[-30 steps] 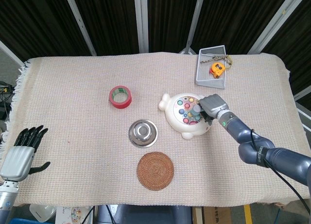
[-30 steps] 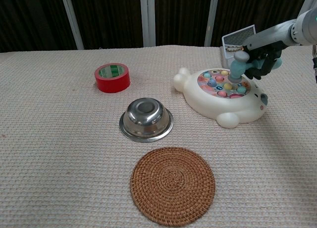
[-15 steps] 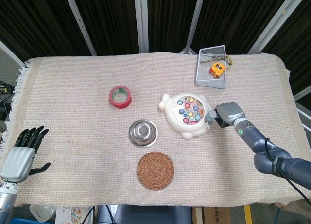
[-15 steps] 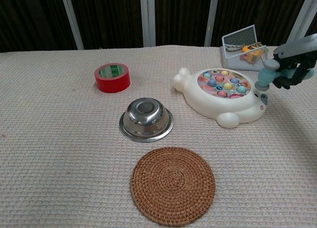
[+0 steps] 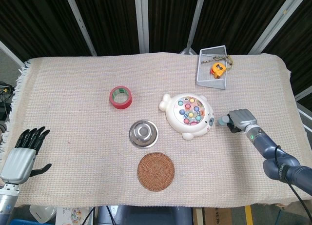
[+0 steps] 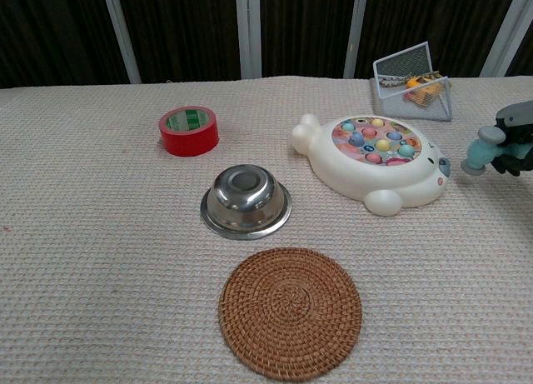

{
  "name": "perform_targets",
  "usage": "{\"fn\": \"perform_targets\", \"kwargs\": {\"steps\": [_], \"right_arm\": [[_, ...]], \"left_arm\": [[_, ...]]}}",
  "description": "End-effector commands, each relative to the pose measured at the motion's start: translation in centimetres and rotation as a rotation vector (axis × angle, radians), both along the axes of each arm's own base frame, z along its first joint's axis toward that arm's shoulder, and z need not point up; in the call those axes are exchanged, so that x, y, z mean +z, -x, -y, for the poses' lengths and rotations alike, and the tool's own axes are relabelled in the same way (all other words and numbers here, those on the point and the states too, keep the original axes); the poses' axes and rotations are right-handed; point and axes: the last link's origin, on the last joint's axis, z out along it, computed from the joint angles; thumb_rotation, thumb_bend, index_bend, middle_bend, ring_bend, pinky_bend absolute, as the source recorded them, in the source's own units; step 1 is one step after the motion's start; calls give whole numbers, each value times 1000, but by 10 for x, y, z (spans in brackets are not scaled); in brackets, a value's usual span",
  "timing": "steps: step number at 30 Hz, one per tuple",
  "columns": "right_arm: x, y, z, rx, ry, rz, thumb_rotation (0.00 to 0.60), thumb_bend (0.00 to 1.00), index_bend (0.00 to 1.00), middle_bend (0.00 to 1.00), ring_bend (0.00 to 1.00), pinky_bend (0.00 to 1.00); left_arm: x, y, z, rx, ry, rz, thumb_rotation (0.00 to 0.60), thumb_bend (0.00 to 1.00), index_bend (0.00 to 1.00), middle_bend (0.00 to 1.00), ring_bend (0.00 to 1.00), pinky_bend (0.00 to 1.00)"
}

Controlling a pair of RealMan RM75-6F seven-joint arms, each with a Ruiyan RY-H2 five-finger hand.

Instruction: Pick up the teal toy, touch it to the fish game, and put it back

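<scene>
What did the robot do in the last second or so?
The right hand, gripping the teal toy, lifted it off the fish game and carried it away to the game's right. The left hand and everything else stayed put.

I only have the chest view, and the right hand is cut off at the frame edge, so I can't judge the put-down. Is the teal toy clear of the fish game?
Observer: Yes. From above, the right hand holds the teal toy, with bare cloth between it and the fish game.
Operator: Where is the left hand? I can't see it at all.
Observer: The left hand is by the cloth's near left corner, fingers apart, holding nothing.
Operator: What is the orange thing in the wire basket?
Observer: An orange tape measure lies in the wire basket.
</scene>
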Motion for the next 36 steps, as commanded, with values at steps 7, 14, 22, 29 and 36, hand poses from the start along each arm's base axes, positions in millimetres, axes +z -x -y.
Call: {"fn": "perform_targets", "kwargs": {"steps": [7,14,22,29,36], "right_arm": [[-6,19,0,-29,-3,1,600,799,755,622,374,274],[-5,24,2,-38,-7,-7,600,779,661,559,318,234],[-6,26,3,-45,-17,-13,600,726,596,511,274,205],[-6,28,4,-54,-26,-20,600,726,530,470,242,189],[-6,27,6,-61,-36,-30,600,726,449,422,209,156]], "left_arm": [[0,-1,0,3,4,-4,600,156,74,0,0,0],[0,-2,-1,2,2,-6,600,155,74,0,0,0],[0,-2,-1,5,5,-6,600,155,74,0,0,0],[-1,-2,-1,7,8,-7,600,155,74,0,0,0],[-1,-2,-1,11,8,-7,600,155,74,0,0,0]]}}
